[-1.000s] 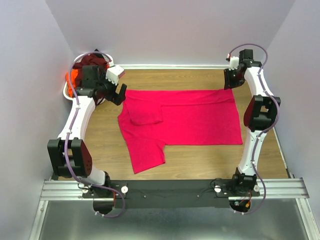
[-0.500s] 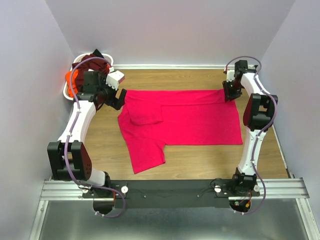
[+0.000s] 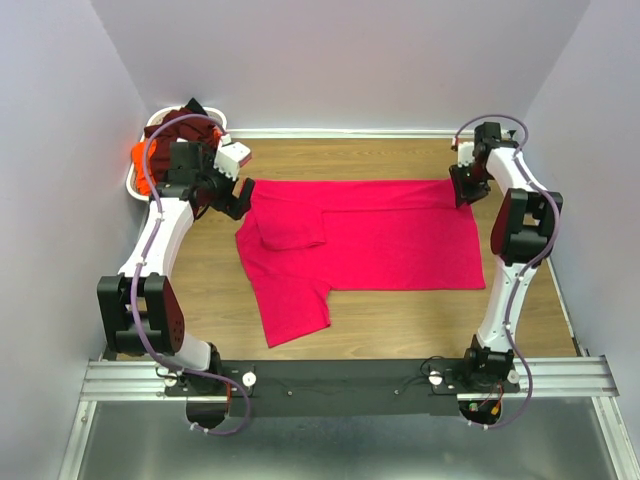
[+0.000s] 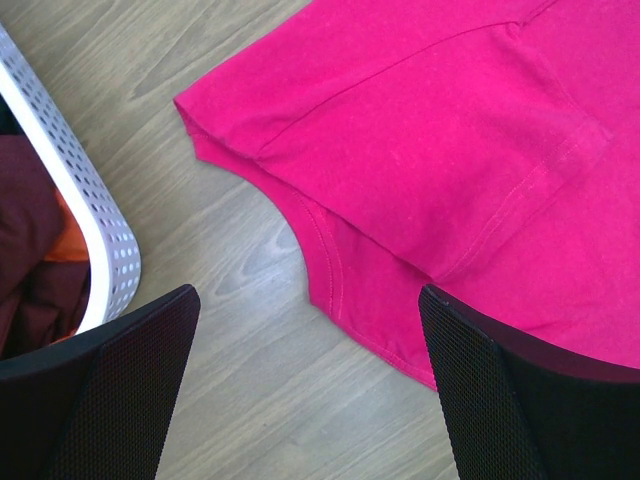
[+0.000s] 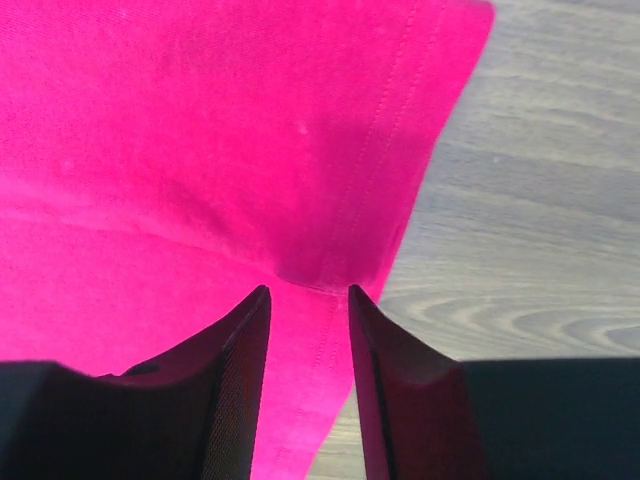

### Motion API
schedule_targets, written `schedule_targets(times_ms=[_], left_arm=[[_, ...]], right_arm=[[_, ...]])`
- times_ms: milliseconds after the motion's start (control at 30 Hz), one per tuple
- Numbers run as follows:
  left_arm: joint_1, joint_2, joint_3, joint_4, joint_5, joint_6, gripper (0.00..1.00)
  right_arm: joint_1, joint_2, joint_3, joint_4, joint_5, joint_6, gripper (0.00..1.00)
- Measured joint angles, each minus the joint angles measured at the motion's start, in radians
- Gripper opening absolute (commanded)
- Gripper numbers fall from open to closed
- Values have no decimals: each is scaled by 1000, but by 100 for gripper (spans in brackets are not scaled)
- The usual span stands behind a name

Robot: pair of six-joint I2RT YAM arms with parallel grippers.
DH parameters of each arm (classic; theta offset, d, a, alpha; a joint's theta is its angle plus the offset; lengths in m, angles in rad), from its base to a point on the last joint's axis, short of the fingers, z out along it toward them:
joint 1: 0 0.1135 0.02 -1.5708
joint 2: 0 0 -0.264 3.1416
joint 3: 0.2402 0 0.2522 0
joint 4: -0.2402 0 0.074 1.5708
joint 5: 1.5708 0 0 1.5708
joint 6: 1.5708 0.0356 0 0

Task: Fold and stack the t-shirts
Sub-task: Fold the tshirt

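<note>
A bright pinkish-red t-shirt [image 3: 380,235] lies spread flat across the wooden table, one sleeve [image 3: 290,228] folded in over the body and its near-left part [image 3: 292,305] reaching toward the front. My left gripper [image 3: 237,197] hangs wide open over the bare wood just left of the shirt's far-left corner [image 4: 230,125], nothing between its fingers [image 4: 120,390]. My right gripper [image 3: 463,188] is down at the shirt's far-right corner [image 5: 420,120]. Its jaws stand part open astride the hem, and the cloth [image 5: 200,130] puckers at their tips. A dark maroon tee [image 3: 185,127] and an orange one [image 3: 143,158] lie in the basket.
A white perforated oval basket [image 3: 222,120] stands in the far-left corner, its rim [image 4: 100,230] close beside my left gripper. Purple walls close in the back and both sides. The arms' bases sit on a metal rail [image 3: 340,378] along the near edge.
My right gripper has come down and slightly toward the front onto the shirt's far-right corner. The left gripper has shifted a little at the far-left corner. The shirt has not moved.
</note>
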Motion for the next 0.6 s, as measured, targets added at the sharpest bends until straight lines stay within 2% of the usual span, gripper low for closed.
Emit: schedule_targets(times_ms=[67,100,200,233,400,500,600], left_arm=[[0,0,0,-1,21,20,98],[0,-3,-4,-2,32,36,99],[0,-58,-49,-26,69,120,99],[0,-86,-66,-43,76,152,98],[0,-214,-119,-174,112,394,98],[-2,-250,-172,-268,112,540,89],[-43,-261,-252,-314,85,612,81]], right_arm=[[-1,-2,2,1,0,-6,66],[-3,-8,2,0,-2,-13,78],[-5,-52,-19,5,-29,-39,93],[-5,-89,-39,5,-41,-48,95],[-5,-359,-157,-15,-100,-144,96],[-5,-519,-236,-46,-130,-228,88],[-5,-640,-355,-78,-132,-298,79]])
